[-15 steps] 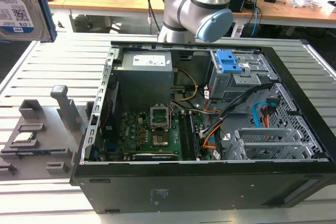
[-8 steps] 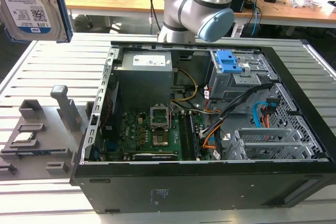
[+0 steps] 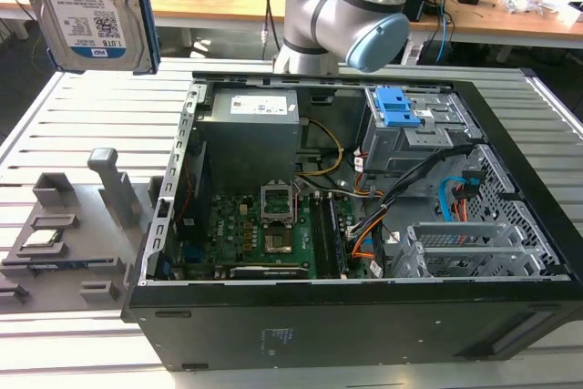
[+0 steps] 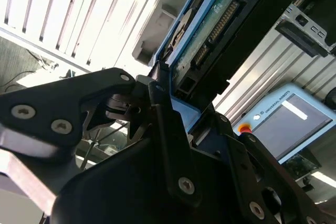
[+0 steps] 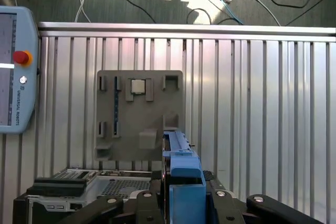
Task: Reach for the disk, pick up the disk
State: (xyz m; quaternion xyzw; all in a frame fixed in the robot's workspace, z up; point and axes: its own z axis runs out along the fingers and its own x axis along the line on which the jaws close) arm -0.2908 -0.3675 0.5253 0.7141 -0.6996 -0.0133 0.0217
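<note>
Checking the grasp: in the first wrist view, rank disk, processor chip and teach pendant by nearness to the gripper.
1. disk, clamped in the gripper.
2. processor chip, on the grey plate.
3. teach pendant, off beside the plate.

The disk (image 3: 86, 11) runs off the top edge of the exterior view, so its upper end is lost. The arm (image 3: 342, 6) is cut off there too. In the first wrist view I see the disk only edge-on, its near part buried in the gripper (image 5: 181, 184). The pendant (image 5: 13, 72) is sliced by the picture's edge. The small chip (image 5: 138, 86) on the grey tray (image 5: 126, 129) is clear to see.
</note>
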